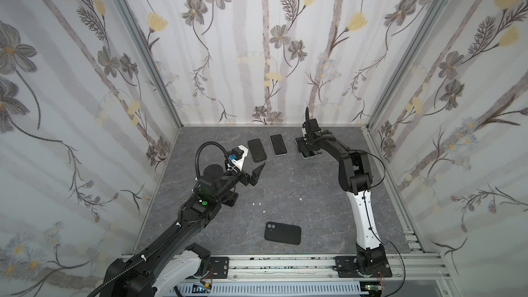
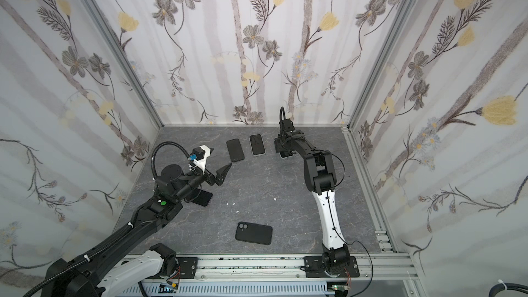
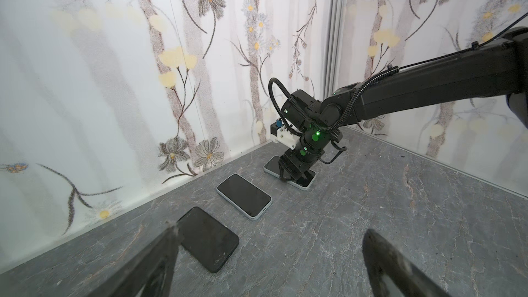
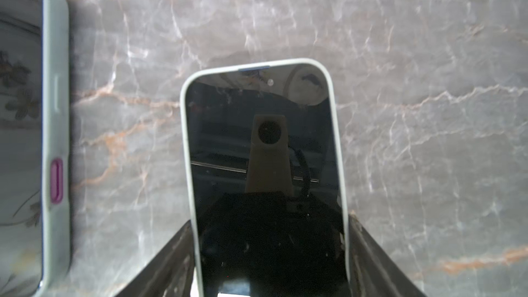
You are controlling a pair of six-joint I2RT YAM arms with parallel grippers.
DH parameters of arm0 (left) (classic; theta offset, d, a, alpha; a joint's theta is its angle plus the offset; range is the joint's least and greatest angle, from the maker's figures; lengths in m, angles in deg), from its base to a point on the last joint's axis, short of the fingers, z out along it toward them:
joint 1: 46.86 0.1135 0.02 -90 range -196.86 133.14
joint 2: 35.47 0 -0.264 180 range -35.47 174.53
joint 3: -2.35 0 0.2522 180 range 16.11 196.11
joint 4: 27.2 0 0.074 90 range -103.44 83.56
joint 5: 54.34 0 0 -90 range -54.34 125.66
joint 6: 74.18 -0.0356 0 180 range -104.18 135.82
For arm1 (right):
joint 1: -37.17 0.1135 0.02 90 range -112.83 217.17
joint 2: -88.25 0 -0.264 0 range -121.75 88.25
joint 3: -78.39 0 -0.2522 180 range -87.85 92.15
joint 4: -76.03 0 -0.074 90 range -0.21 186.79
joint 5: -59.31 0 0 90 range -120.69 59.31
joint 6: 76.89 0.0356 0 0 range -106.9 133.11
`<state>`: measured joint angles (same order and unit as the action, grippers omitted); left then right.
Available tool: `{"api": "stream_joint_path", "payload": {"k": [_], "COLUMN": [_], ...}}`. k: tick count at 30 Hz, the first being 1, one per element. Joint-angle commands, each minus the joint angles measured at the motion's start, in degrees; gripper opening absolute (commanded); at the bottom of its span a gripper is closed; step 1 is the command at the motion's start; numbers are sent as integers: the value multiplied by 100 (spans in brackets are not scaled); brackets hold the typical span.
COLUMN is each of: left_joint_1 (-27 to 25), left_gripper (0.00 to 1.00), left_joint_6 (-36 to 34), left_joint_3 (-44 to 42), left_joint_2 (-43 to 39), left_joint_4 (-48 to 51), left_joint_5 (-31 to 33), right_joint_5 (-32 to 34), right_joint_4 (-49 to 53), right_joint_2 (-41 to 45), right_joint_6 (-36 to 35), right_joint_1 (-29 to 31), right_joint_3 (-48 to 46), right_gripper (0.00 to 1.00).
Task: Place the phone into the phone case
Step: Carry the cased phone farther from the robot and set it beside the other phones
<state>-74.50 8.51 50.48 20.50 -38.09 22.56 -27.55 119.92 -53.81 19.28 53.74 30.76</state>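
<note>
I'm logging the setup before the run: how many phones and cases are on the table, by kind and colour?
Pale-rimmed phones: 2
Dark phone: 1
Black phone case: 1
Dark flat slab under the left arm, phone or case unclear: 1
Total: 5

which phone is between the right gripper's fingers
Rightmost phone of the back row: right gripper grips its pale edges; middle phone and dark phone lie free.
</note>
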Motion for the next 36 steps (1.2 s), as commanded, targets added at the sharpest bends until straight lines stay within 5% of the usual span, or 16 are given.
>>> {"api": "stream_joint_path", "payload": {"k": [1,12,25,30,36], "left_joint_1": [22,39,53,52,-19], "left_gripper": [100,100,100,100,100], "left_joint_6": [-66,-36,79,159,205], "left_joint_3": [60,94,96,96,163], "left_joint_2": [37,56,-81,-167,-370], "left_joint_4": [-142,-102,-144,-137,157], "left_joint_5": [27,10,117,115,196], "right_joint_5": [-78,-327,-282,-302,-877], "right_joint_4": [147,-47,503,245,-403], "right_joint_2": [-187,-128,1140,2319,4247], "right_joint_6": [231,254,169,-59,-819], "right_joint_1": [-19,-41,28,279,996], "right_joint_3": [174,374,274,-911,-3380], "right_gripper": [69,89,100,95,85]}}
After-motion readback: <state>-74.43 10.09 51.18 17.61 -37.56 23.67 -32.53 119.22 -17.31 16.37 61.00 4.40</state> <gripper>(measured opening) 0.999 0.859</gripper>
